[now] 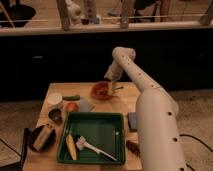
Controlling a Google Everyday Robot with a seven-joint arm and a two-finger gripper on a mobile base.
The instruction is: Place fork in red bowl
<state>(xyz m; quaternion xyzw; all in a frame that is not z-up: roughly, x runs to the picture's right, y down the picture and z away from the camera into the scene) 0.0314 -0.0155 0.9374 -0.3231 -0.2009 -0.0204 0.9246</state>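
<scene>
The small orange-red bowl stands at the back of the wooden table, near its middle. A thin utensil, seemingly the fork, lies in it with one end sticking out over the right rim. My gripper hangs from the white arm just above the bowl's right edge, close to the fork's end. I cannot tell whether it touches the fork.
A green tray at the front holds a white brush and a yellow piece. To the left are a white cup, a green vegetable, an orange fruit and a dark dish with bread. A blue sponge lies by the arm.
</scene>
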